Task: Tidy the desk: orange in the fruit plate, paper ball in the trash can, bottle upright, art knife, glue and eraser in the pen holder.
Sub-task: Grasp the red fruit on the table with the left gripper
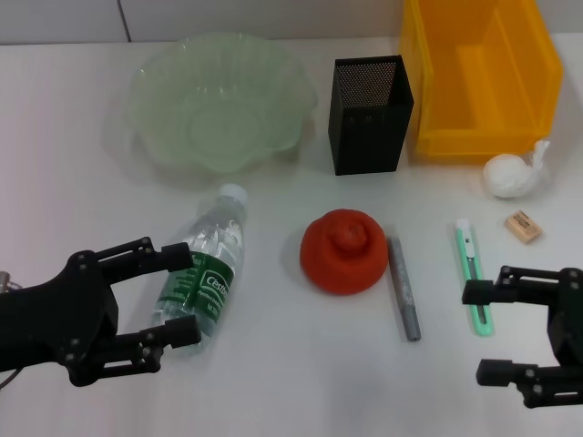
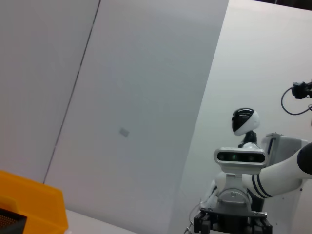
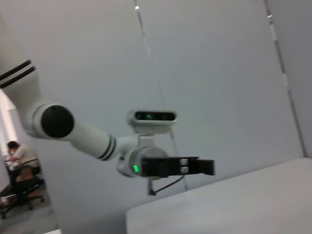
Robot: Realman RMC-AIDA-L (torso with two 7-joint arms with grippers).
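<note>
The clear bottle (image 1: 205, 269) with a green label lies on its side, cap toward the green glass fruit plate (image 1: 155, 137). My left gripper (image 1: 189, 296) is open, its fingers well above the bottle. The orange (image 1: 344, 250) sits mid-table, with the grey glue stick (image 1: 404, 287) just to its right. Further right lie the green art knife (image 1: 472, 273) and the eraser (image 1: 522, 226). The white paper ball (image 1: 515, 173) rests in front of the yellow trash can (image 1: 483, 137). The black mesh pen holder (image 1: 369, 137) stands upright. My right gripper (image 1: 474, 332) is open, just below the knife.
The fruit plate, pen holder and trash can line the far side of the white table. The left wrist view catches a corner of the yellow trash can (image 2: 29, 202), part of the pen holder, my right arm and gripper, and another robot (image 2: 241, 161) by the wall.
</note>
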